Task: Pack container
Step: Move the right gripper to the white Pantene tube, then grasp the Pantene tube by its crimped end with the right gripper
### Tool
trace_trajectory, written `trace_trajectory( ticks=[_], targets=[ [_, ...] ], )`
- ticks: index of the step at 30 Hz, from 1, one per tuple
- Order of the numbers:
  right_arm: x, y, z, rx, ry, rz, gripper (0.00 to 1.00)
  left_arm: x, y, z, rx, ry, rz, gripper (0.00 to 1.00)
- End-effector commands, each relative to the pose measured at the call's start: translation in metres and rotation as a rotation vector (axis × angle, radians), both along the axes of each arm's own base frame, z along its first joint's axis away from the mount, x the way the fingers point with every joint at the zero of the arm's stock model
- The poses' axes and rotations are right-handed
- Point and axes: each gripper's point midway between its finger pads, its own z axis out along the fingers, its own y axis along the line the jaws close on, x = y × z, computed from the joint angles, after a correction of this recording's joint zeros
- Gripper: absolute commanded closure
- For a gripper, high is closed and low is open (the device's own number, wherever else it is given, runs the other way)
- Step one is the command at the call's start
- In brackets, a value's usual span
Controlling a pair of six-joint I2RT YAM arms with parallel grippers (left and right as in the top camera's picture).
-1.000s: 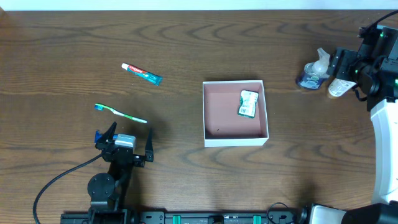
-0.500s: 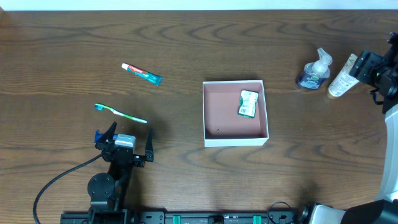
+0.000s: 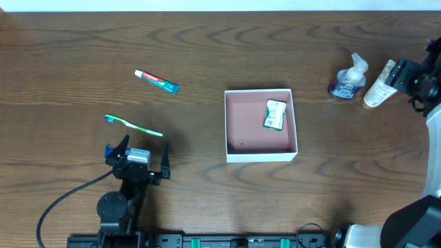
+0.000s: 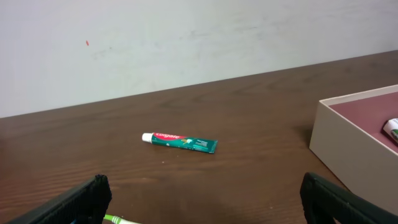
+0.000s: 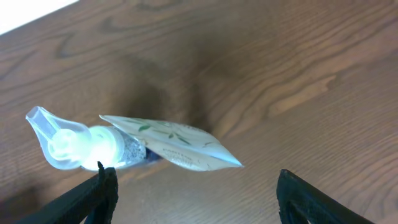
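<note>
The container point(image 3: 260, 150), a shallow square white box with a dusty pink inside, sits mid-table and holds a small green-and-white packet point(image 3: 275, 114). Its corner shows in the left wrist view point(image 4: 348, 143). A toothpaste tube point(image 3: 156, 80) and a green toothbrush point(image 3: 134, 125) lie at the left. My left gripper point(image 3: 138, 153) is open and empty, just below the toothbrush. A cream tube point(image 3: 380, 85) and a blue pump bottle point(image 3: 347, 78) stand at the right. My right gripper point(image 5: 196, 199) is open and empty, just right of the cream tube point(image 5: 171, 144).
The toothpaste tube also shows in the left wrist view point(image 4: 180, 141), with a pale wall behind the table's far edge. The pump bottle's clear nozzle point(image 5: 59, 140) shows left of the cream tube in the right wrist view.
My right arm has pulled back to the right, away from the pump bottle and cream tube, which now stand uncovered. The left arm has not moved.
</note>
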Motion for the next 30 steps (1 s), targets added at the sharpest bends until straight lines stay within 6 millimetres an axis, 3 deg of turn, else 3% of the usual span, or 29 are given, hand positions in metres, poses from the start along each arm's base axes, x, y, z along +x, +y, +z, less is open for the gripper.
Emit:
trace_trajectory(
  ticks=[1, 14, 25, 30],
  targets=[
    [0.003, -0.008, 0.007, -0.006, -0.029, -0.009, 0.25, -0.001, -0.001, -0.016, -0.009, 0.047, -0.005, 0.02],
    [0.021, -0.007, -0.021, 0.028, -0.004, 0.038, 0.33, -0.001, -0.001, -0.016, -0.009, 0.047, -0.005, 0.02],
    [0.029, 0.001, -0.021, 0.07, -0.035, 0.077, 0.85, -0.001, -0.001, -0.016, -0.009, 0.047, -0.005, 0.02],
    [0.026, 0.003, -0.025, 0.079, -0.017, 0.075, 0.99, -0.001, -0.001, -0.016, -0.009, 0.047, -0.005, 0.02]
  ],
)
